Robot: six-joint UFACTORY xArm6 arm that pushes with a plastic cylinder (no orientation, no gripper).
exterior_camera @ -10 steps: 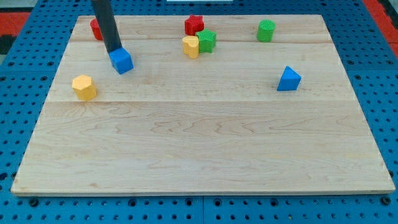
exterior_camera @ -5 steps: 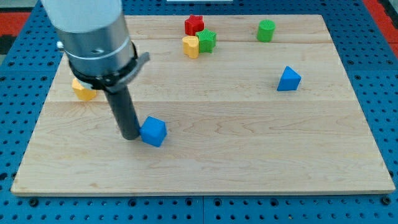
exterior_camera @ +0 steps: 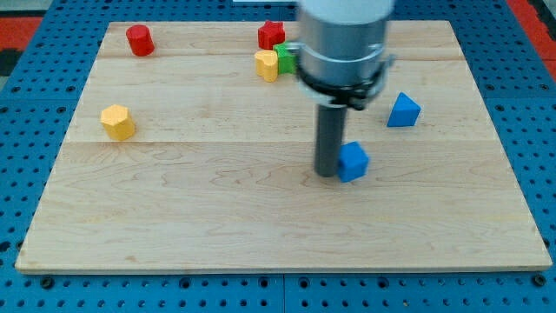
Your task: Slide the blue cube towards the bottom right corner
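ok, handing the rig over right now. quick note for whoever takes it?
My tip sits on the board, touching the view's left side of the blue cube.
The blue cube is near the board's middle, a bit toward the view's right, below and left of the blue triangular block.
Done: the cube is partway across the wooden board.
Left: push it on down and right to the bottom right corner; that path looks free of blocks.

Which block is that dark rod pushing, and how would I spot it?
Look at the wooden board, a little to the view's right of its middle. There the blue cube sits against my tip, on the tip's right side. The other blue block, higher up and further right, is a triangle standing alone.
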